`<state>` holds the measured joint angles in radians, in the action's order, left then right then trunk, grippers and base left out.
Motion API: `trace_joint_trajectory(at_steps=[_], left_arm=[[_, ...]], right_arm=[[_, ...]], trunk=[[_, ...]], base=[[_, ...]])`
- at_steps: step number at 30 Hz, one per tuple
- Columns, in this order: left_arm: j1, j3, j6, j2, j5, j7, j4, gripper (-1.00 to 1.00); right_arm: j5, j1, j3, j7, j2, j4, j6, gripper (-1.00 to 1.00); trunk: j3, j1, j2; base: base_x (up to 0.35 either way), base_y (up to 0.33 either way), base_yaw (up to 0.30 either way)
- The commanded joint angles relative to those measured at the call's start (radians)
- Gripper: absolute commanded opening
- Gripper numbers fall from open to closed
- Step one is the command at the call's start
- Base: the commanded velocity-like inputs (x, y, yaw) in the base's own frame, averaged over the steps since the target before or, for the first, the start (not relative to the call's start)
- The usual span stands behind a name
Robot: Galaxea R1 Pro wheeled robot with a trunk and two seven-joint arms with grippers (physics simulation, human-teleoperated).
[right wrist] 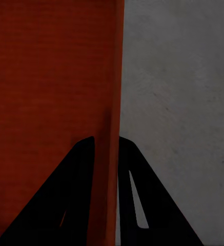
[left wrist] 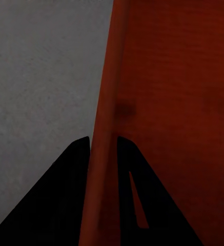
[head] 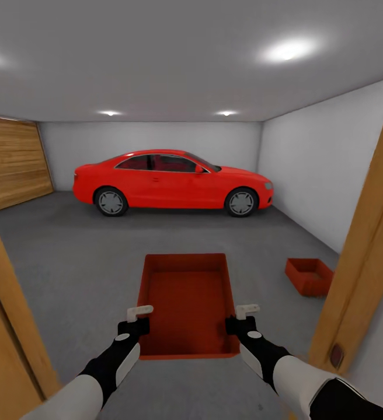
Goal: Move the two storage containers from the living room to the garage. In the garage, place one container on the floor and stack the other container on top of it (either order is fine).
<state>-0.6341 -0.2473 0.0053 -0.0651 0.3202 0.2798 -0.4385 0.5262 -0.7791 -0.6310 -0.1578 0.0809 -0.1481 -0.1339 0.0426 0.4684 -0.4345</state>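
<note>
A: What lies ahead of you?
B: Rough grey concrete floor (head: 69, 262), a glossy red car (head: 171, 182), wooden-slat door (head: 10, 160).
A: And your containers?
B: The carried container (head: 188, 303), thin-walled, rectangular, holds nothing; your left gripper (head: 138, 319) and right gripper (head: 241, 318) each pinch a side wall. The second container (head: 309, 276) sits on the floor at right.

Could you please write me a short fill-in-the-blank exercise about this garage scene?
1. The left end effector and right end effector grip the held container by its two ____ walls.
2. The second container sits on the ____.
3. The car is coloured ____.

Missing words: side; floor; red
</note>
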Motion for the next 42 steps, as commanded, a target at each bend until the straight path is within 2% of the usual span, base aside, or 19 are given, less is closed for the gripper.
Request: trace_joint_trajectory(at_steps=[1,5,6,28,42], left_arm=[[-0.001,-0.003,0.001,-0.005,0.003,0.007,-0.003,-1.00],[-0.001,-0.004,0.001,-0.005,0.005,0.007,-0.003,-1.00],[-0.001,0.079,0.001,-0.021,-0.095,0.007,-0.004,-1.00],[-0.001,0.080,0.001,-0.022,-0.095,0.007,-0.005,-1.00],[-0.001,0.080,0.001,-0.022,-0.095,0.007,-0.005,-1.00]], right_arm=[[0.014,0.000,-0.014,-0.008,0.000,0.004,-0.007,-1.00],[0.010,0.000,-0.011,-0.008,0.000,0.004,-0.007,-1.00],[0.069,0.000,-0.018,-0.008,0.000,0.004,-0.007,-1.00],[0.071,0.000,-0.018,-0.008,0.000,0.004,-0.007,-1.00],[0.070,0.000,-0.017,-0.009,0.000,0.004,-0.007,-1.00]], trunk=[[0.000,0.001,-0.001],[0.000,0.001,-0.001],[0.000,0.001,-0.001],[0.000,0.001,-0.001],[0.000,0.001,-0.001]], base=[[0.320,0.073,0.000],[0.273,0.046,0.000],[0.132,0.013,0.000],[0.041,0.022,0.001],[0.012,0.000,0.069]])
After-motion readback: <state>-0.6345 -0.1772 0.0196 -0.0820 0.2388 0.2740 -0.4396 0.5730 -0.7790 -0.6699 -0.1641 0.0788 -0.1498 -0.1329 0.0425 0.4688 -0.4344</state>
